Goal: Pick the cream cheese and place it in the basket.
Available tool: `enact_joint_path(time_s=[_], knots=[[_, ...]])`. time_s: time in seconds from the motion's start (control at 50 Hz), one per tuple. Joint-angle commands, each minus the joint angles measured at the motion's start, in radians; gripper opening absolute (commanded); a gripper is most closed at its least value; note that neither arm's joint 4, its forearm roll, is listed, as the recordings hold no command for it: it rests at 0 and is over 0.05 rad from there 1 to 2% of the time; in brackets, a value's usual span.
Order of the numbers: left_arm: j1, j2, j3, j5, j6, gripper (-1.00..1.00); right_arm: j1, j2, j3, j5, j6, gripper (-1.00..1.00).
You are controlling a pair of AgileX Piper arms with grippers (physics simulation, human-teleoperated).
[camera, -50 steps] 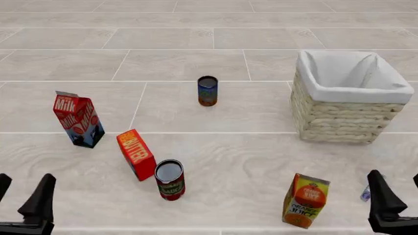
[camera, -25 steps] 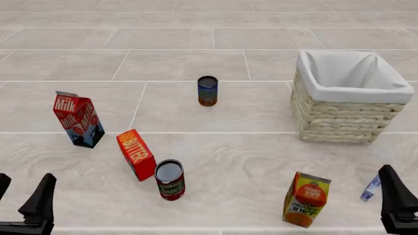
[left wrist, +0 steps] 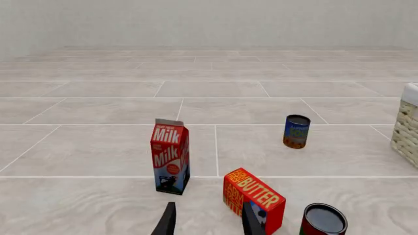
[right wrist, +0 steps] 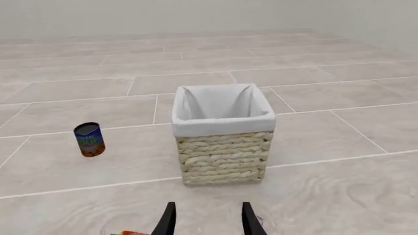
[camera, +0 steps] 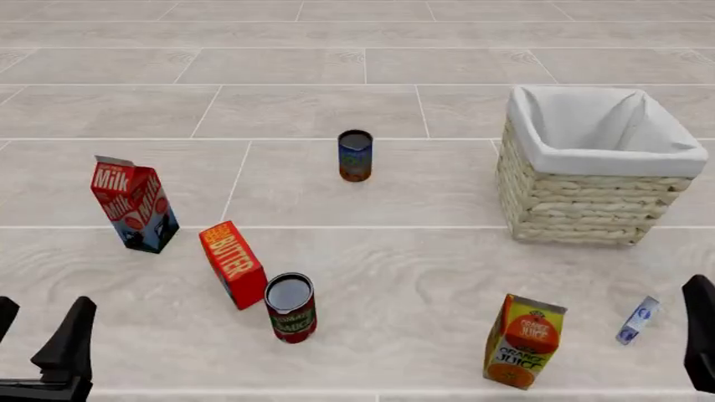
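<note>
The cream cheese (camera: 638,321), a small flat white box with blue markings, lies on the floor at the near right, past the orange juice carton (camera: 523,342). The wicker basket (camera: 588,199) with its white cloth lining stands beyond it at the right and fills the middle of the right wrist view (right wrist: 222,152). My right gripper (right wrist: 207,221) is open and empty. In the front view only one of its fingers (camera: 702,339) shows at the right edge, just right of the cream cheese. My left gripper (camera: 39,335) stands open and empty at the near left.
A milk carton (camera: 134,204) stands at the left, with a red butter box (camera: 233,263) and an open red can (camera: 290,307) nearer the middle. A blue can (camera: 355,155) stands farther back at centre. The floor is pale tile.
My right gripper has slid to the right, almost out of the front view, uncovering the cream cheese. The left gripper and all objects have stayed put.
</note>
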Motion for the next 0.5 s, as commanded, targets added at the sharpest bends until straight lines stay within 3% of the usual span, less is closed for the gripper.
enact_joint_path(time_s=[0.02, 0.08, 0.34, 0.5], knots=[[0.000, 0.000, 0.000, 0.000, 0.000, 1.00, -0.064, 0.061, 0.014, 0.014, 0.013, 1.00], [0.000, 0.000, 0.000, 0.000, 0.000, 1.00, -0.081, 0.098, 0.008, -0.009, -0.014, 1.00], [0.000, 0.000, 0.000, 0.000, 0.000, 1.00, -0.081, 0.165, 0.095, -0.097, 0.066, 1.00], [0.000, 0.000, 0.000, 0.000, 0.000, 1.00, -0.105, 0.218, 0.155, -0.173, 0.073, 1.00]])
